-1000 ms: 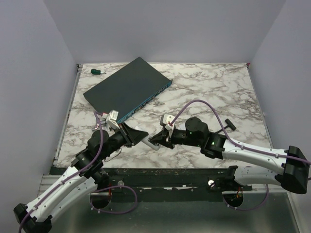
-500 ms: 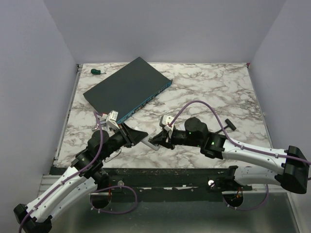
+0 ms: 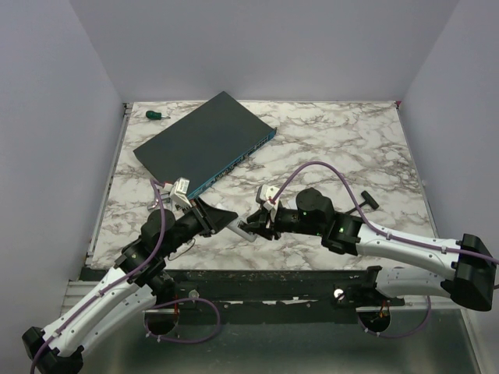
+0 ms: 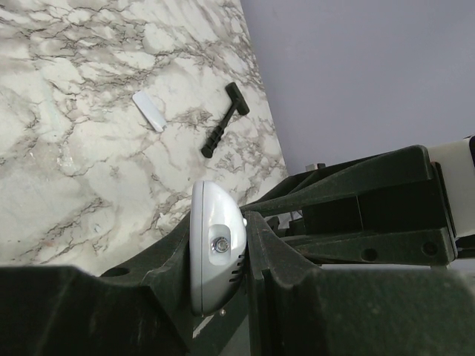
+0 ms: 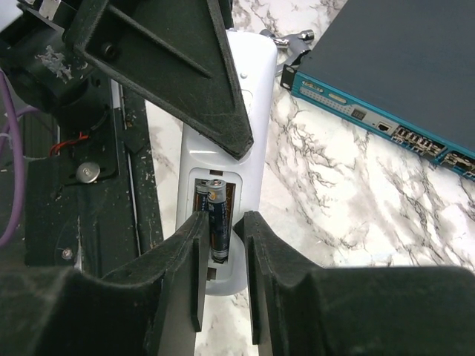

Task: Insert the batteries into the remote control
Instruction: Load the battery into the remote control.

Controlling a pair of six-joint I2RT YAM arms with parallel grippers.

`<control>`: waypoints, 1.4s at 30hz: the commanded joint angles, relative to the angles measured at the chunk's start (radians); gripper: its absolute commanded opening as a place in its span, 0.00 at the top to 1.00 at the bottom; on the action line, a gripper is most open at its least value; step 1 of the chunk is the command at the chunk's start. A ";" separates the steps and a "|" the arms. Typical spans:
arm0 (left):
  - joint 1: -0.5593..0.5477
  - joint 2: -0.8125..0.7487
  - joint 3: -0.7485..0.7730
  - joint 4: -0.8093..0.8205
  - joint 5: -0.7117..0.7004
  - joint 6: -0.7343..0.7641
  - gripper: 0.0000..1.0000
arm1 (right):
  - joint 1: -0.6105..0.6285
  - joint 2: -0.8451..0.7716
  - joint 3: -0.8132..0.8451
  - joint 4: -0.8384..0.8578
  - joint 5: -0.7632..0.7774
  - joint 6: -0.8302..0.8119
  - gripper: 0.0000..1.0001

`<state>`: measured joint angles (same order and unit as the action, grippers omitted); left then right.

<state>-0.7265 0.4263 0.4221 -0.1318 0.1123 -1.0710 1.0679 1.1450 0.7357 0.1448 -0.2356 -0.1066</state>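
While parted only narrowly at the right gripper (image 5: 224, 216), gripping nothing, poised just above two batteries (image 5: 210, 202) lying in the open bay of the remote control (image 5: 256, 126), itself clamped by the left gripper (image 4: 220, 241) over the marble table (image 3: 351, 140).

Both arms are reaching inward, tips nearly meeting; left gripper (image 3: 228, 220) is clamping tight, right gripper (image 5: 224, 217) is hovering slightly parted

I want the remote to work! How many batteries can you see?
2: the left battery and the right battery lie side by side in the remote control's open compartment; others may be hidden.
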 commanded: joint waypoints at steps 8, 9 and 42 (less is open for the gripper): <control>-0.007 -0.008 0.015 0.168 0.084 -0.067 1.00 | -0.006 -0.002 -0.031 -0.055 0.061 -0.016 0.63; -0.007 -0.007 0.014 0.168 0.084 -0.067 1.00 | -0.006 -0.006 -0.035 -0.048 0.060 -0.015 0.62; -0.007 0.018 0.003 0.179 0.104 -0.070 1.00 | -0.007 -0.167 -0.092 0.101 -0.092 0.037 0.51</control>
<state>-0.7288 0.4416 0.4164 -0.0166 0.1883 -1.1278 1.0649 0.9955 0.6643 0.2039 -0.2691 -0.0788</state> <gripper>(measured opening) 0.273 0.487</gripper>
